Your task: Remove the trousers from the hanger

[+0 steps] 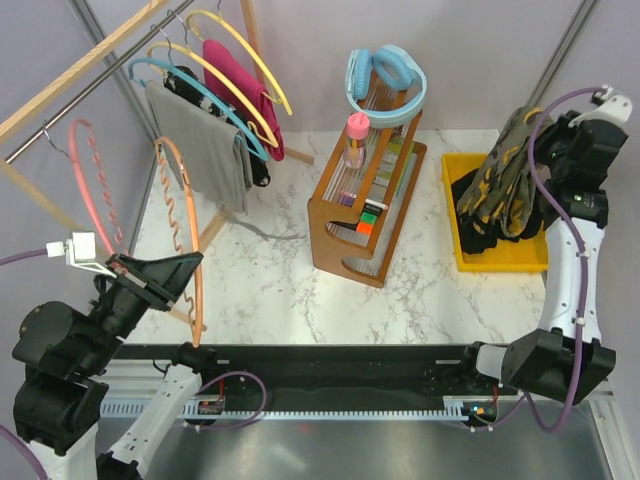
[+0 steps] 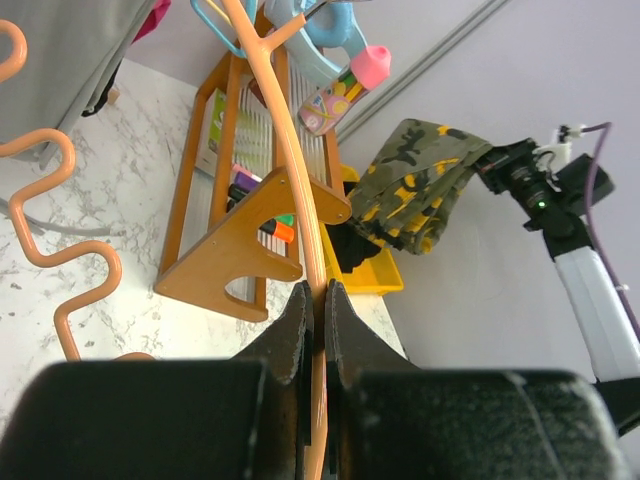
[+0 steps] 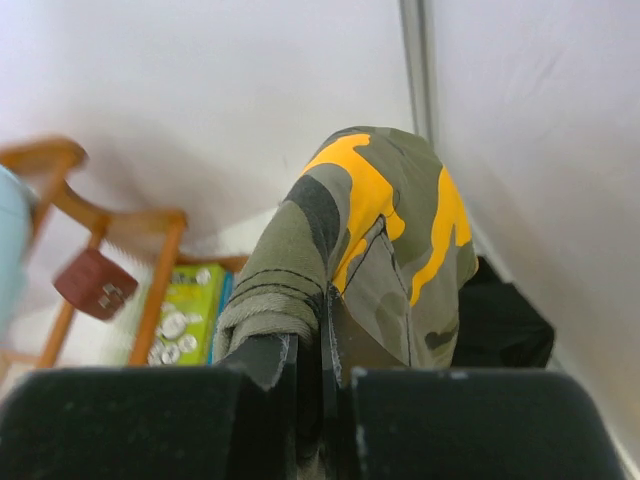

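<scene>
The left end effector is clamped shut on the thin rim of an orange hanger, which is held up in the air near the left front corner of the worktop, apart from the clothes rail. On that rail hang a grey garment and a magenta garment, close to the back left edge.

The right end effector is closed on a fold of the camouflage trousers – the cloth bunches over both fingers and drapes down over a yellow bin. The bin sits against the right edge of the worktop, close to the side wall. The black trousers lie crumpled inside it, below the camouflage pair; whether the two touch I cannot tell.

A wooden rack holding markers stands at the middle, with blue headphones perched on top. Between the rack and the bin runs a bare strip of marble – and a wider bare stretch lies along the front edge, from the hanger across to the bin.
</scene>
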